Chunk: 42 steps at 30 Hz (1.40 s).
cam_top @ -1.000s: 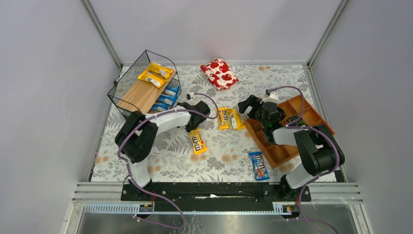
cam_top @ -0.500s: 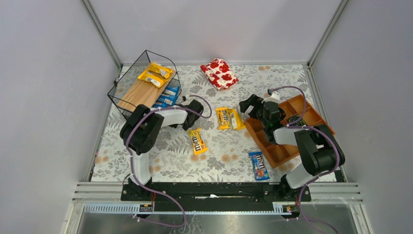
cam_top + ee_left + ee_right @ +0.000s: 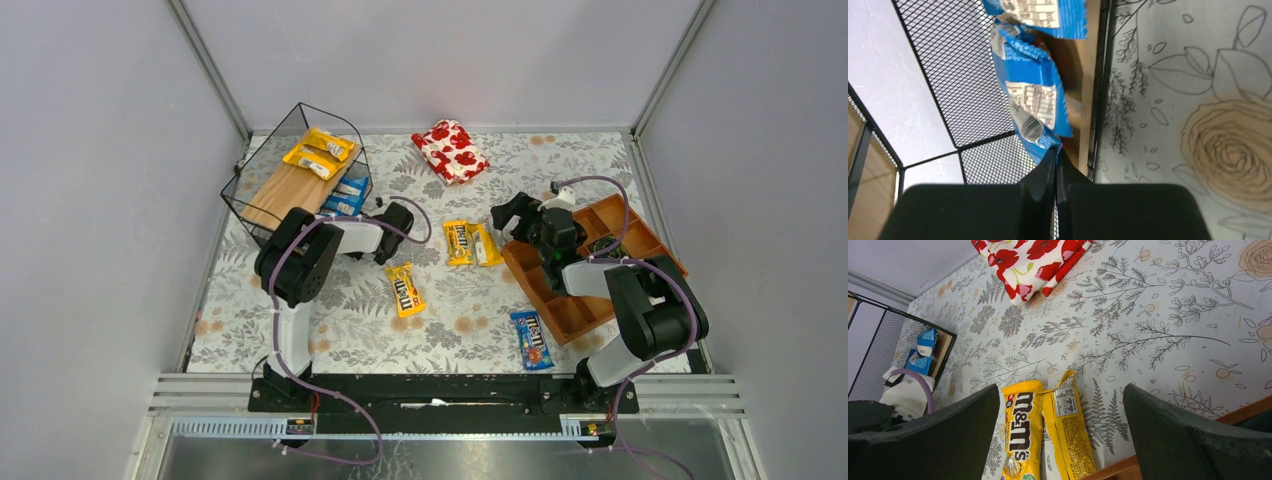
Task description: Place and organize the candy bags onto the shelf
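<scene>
I count five flat glossy yellow candy packets (image 3: 405, 289) from above. Two lie on the top board of the black wire shelf with light wooden tiers (image 3: 280, 195), which stands at ten o'clock on the flower-patterned table (image 3: 450, 320). Two more lie side by side near the centre, and one lies alone at eight o'clock from that pair. I make out four flat glossy blue candy packets (image 3: 531, 339): three on the shelf's lower tier and one on the table at five o'clock. There is one red-and-white floral pouch (image 3: 451, 150) at twelve and one orange-brown compartment tray (image 3: 560, 300) at three.

My left gripper (image 3: 1055, 167) is clenched, its fingertips pressed together and touching the near end of a blue packet on the lower board. I cannot tell whether a corner is nipped between them. My right gripper (image 3: 1060, 390) is spread wide and grasps nothing, hanging near the central yellow pair beside the tray's nine o'clock edge.
</scene>
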Tool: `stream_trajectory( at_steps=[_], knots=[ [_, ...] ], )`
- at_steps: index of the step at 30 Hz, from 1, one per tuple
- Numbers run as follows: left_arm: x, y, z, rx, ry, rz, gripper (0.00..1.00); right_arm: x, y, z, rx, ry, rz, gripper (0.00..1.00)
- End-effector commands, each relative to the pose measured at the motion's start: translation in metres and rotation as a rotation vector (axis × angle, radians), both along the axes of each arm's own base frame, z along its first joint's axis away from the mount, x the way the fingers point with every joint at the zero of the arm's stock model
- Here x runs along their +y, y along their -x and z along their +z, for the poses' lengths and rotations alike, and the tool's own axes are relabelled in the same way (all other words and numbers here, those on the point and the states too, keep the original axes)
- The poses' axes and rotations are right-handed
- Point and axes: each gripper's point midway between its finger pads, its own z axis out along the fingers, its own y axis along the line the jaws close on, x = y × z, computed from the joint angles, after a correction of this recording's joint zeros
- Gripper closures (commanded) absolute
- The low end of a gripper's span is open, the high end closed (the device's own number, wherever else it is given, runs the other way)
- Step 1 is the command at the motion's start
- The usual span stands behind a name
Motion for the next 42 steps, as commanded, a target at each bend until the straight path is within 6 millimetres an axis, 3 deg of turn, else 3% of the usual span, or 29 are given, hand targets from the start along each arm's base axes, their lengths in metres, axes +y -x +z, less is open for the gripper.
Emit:
stream_trajectory(
  at_steps=[1,23,27,31,36,42],
  knots=[
    [0.002,-0.016,-0.003,-0.028,0.006,0.002,1.00,-0.001,-0.005,0.013,-0.047,-0.021,0.000,0.00],
    [0.006,-0.028,0.002,-0.075,-0.031,-0.025,1.00,-0.001,-0.006,0.012,-0.043,-0.025,-0.002,0.00],
    [0.002,-0.027,0.006,-0.069,-0.025,-0.033,0.86,-0.002,-0.006,0.012,-0.043,-0.023,-0.003,0.00],
    [0.002,-0.024,0.012,-0.077,-0.020,-0.033,0.58,-0.002,-0.006,0.012,-0.043,-0.024,-0.006,0.00],
    [-0.004,-0.020,0.019,-0.085,-0.005,-0.038,0.50,-0.002,-0.006,0.011,-0.040,-0.026,-0.006,0.00],
    [-0.024,-0.005,0.027,-0.078,0.051,-0.070,0.39,-0.002,-0.006,0.011,-0.040,-0.026,-0.006,0.00]
  ],
)
